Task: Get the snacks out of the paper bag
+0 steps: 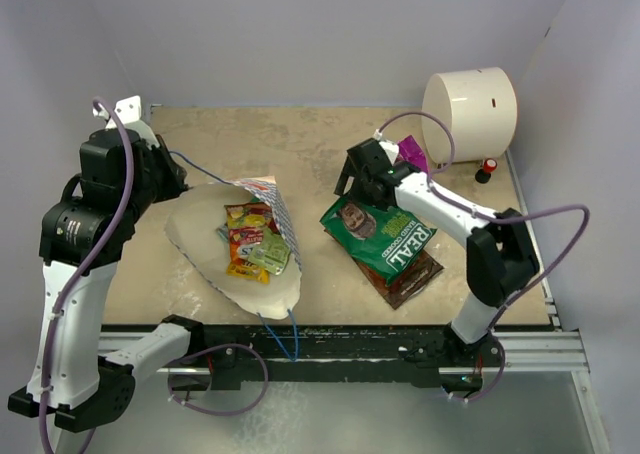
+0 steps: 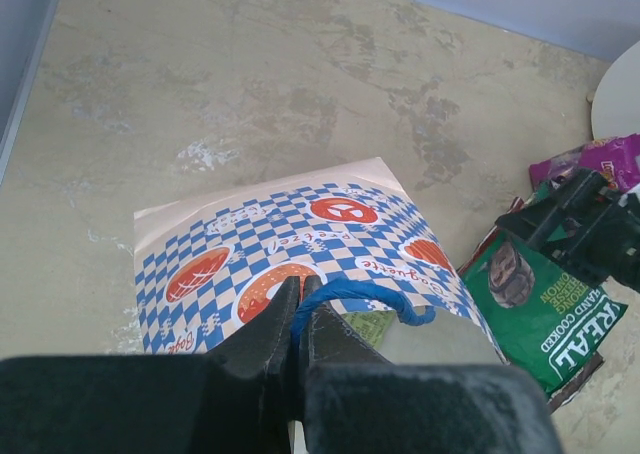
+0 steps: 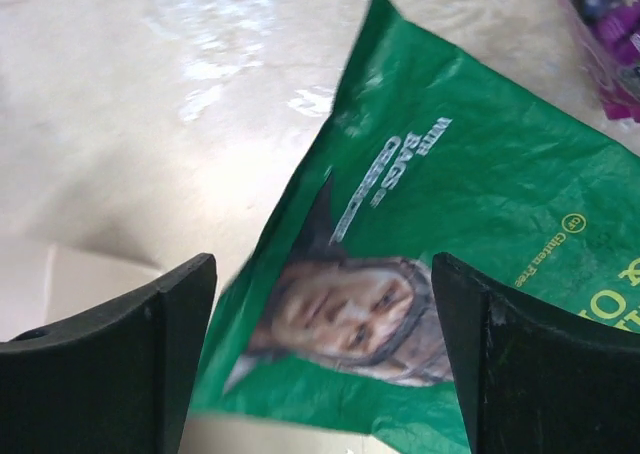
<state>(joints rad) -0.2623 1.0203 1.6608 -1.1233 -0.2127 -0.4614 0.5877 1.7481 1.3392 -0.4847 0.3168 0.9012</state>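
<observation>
**Packets light and slick, paper bag limp**

White paper bag with a blue-checked band (image 1: pixel 205 236) is seen lying open at centre left of the overhead view. Its mouth is held up by the left pincer (image 2: pixel 300 304), which is clamped on the thin blue cord handle (image 2: pixel 370 296). Small yellow, green and orange candy packs (image 1: pixel 250 239) are seen inside it. At centre right on the beige counter (image 1: pixel 300 144), a green chip bag (image 1: pixel 385 234) is laid over a dark brown packet (image 1: pixel 415 279), with a magenta pouch (image 1: pixel 412 154) just above them. The right pincer (image 3: pixel 320 274) is poised over the green chip bag, jaws apart, nothing between them.

The candy packs are judged light, thin and slippery, best taken by an edge or crimped seam. The paper is judged soft and easily torn.
</observation>
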